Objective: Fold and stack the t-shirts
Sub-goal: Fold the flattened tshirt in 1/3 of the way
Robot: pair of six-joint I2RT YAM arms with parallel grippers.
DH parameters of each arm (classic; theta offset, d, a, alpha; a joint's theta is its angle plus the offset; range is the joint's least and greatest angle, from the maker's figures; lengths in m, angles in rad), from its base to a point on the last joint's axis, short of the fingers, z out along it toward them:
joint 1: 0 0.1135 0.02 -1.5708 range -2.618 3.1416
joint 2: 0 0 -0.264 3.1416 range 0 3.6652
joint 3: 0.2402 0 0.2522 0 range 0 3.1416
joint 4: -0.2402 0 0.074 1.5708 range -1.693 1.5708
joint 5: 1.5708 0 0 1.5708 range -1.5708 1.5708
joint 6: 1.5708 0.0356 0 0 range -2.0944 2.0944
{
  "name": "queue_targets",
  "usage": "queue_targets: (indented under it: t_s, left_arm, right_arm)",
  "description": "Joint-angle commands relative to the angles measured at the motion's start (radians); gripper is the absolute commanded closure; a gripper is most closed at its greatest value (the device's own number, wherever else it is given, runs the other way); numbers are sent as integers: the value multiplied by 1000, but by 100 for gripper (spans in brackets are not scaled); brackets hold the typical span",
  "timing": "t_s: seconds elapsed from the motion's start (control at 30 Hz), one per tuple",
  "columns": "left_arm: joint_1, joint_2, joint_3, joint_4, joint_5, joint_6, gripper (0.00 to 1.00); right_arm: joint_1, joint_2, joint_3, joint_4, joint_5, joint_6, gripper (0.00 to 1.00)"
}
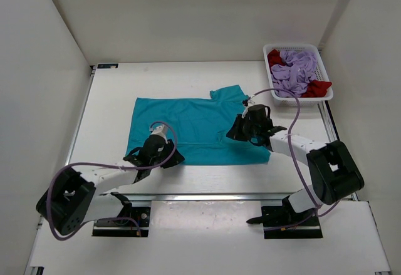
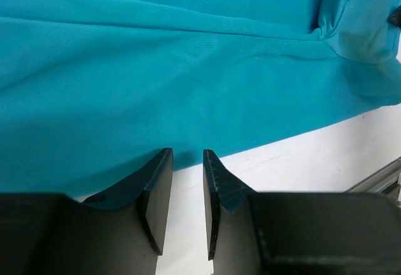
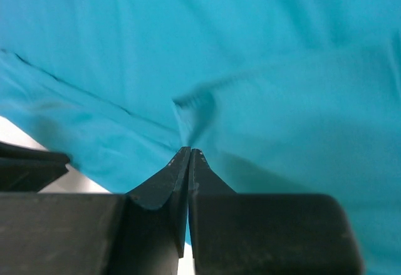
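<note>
Here, teal t-shirt (image 1: 188,124) beneath right hand (image 3: 189,152), just before left hand (image 2: 187,156)

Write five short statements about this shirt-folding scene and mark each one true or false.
1. The teal t-shirt lies spread on the table. True.
2. The basket holds only red clothes. False: it holds lavender clothes and red clothes.
3. The left gripper is shut. False: its jaws stand apart at the shirt's near edge.
4. The right gripper is shut on a pucker of the teal t-shirt. True.
5. The basket sits at the table's far left corner. False: it sits at the far right corner.
</note>
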Motion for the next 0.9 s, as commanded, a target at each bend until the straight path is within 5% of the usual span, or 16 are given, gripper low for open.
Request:
queue_targets:
  t_s: [0.0, 0.6, 0.87]
  left_arm:
    - [-31, 55, 45, 53, -28, -8, 63]
    - [-15, -35, -54, 42, -24, -25, 63]
    - [-79, -86, 14, -59, -96, 30, 63]
  right_arm:
    - [19, 5, -21, 43, 9, 12, 100]
    - [-1, 294, 151, 77, -32, 11, 100]
    - [-34, 128, 116, 31, -16, -38, 100]
